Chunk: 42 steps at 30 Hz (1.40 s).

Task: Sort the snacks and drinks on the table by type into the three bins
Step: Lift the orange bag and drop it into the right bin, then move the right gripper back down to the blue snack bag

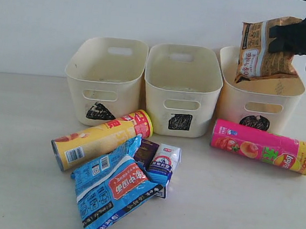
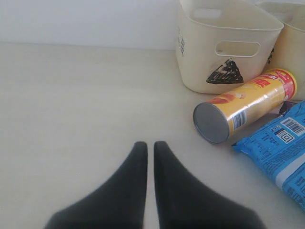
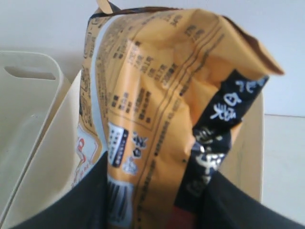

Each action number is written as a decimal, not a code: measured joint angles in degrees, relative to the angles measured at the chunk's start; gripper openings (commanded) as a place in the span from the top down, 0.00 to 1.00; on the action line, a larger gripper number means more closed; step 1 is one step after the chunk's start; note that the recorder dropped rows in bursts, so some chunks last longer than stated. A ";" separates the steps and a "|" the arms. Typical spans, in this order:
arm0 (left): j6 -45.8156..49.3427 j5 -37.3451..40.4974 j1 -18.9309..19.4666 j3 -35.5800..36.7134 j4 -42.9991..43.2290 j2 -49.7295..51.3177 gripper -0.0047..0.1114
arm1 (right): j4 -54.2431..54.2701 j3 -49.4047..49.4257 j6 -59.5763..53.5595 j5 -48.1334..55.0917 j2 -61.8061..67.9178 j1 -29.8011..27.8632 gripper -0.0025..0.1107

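Hanging in the grasp of the right gripper (image 1: 279, 37), the orange-brown bag (image 1: 262, 52) is positioned over the open top of the circle-marked bin (image 1: 235, 109). That bin is set immediately right of the square-marked bin (image 1: 153, 109) in the exterior view. Whether the bag's lower edge touches the rim cannot be determined.

The triangle-marked bin (image 1: 84, 94) is set immediately left of the square-marked bin. Just in front of the square-marked bin, the dark purple carton (image 1: 146, 152) and the white and blue carton (image 1: 164, 161) are placed side by side. The yellow tube (image 1: 99, 139) is laid on its side to the front-left of the square-marked bin. The blue packet is laid farther forward, against the cartons and the tube. The pink tube (image 1: 263, 147) is laid on its side to the front-right.

The left gripper (image 2: 150, 148) is closed on nothing. It is held over bare table (image 1: 21, 134), apart from the yellow tube and well away from the square-marked bin.
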 measured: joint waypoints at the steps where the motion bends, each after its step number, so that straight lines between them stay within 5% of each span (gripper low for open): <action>1: 0.00 0.00 0.00 0.00 0.00 0.00 0.93 | 0.00 0.00 0.00 0.00 0.00 0.00 0.88; 6: 0.00 0.00 0.00 0.00 0.00 0.00 0.93 | 0.00 0.00 0.00 0.12 0.00 0.00 0.48; 9: 0.00 0.00 0.00 0.00 0.00 0.00 0.93 | 0.12 0.00 0.00 0.21 0.00 0.00 0.33; 17: 0.00 0.00 0.00 0.00 0.00 0.00 0.93 | 0.20 0.00 0.27 0.21 0.00 0.00 0.34; 21: 0.00 0.00 0.00 0.00 0.00 0.00 0.93 | 0.33 0.00 0.49 0.33 -0.53 0.00 0.43; 31: 0.00 0.00 0.00 0.00 0.00 0.00 0.93 | -2.66 0.00 0.49 7.43 -6.90 0.00 0.98; 42: 0.00 0.00 0.00 0.00 0.00 0.00 0.93 | -4.61 -0.05 0.84 25.44 -11.55 0.00 0.98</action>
